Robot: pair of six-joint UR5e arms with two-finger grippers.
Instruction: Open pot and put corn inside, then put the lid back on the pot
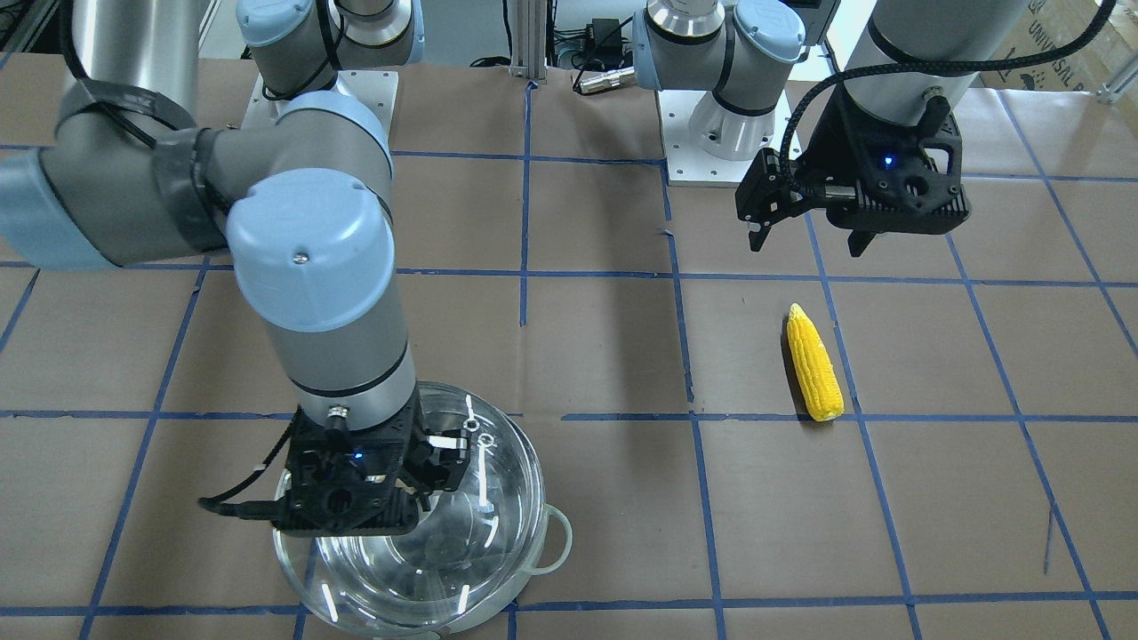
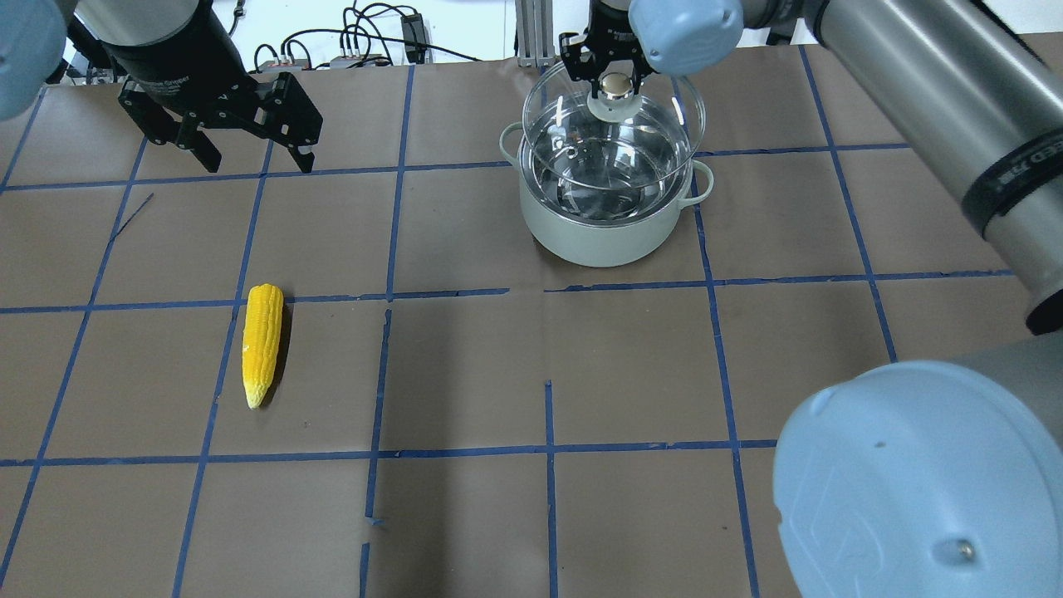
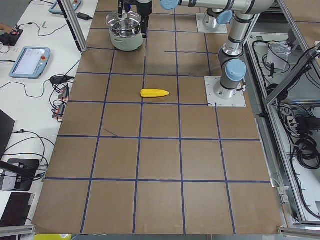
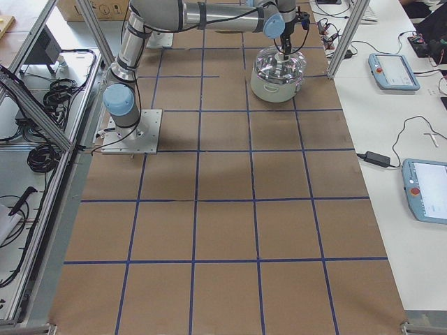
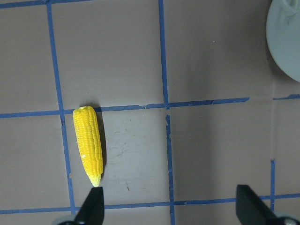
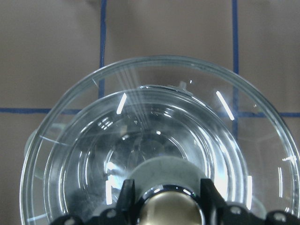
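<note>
The pot [image 2: 606, 228] stands at the far right of the table. The clear glass lid [image 2: 614, 116] hangs just above its rim, shifted slightly toward the far side. My right gripper [image 2: 615, 83] is shut on the lid's knob [image 6: 171, 208]; through the lid [image 6: 159, 140] I see the pot's shiny inside. The yellow corn [image 2: 261, 342] lies flat on the table at the left, also in the left wrist view, but at the right in the front view [image 1: 813, 363]. My left gripper [image 2: 256, 162] is open and empty, high above the table, farther out than the corn.
Brown paper with a blue tape grid covers the table [image 2: 531, 374]. The right arm's elbow [image 2: 922, 482] fills the near right corner of the overhead view. Cables and a post [image 2: 531, 33] lie beyond the far edge. The pot's rim [image 5: 286, 37] shows at the left wrist view's top right.
</note>
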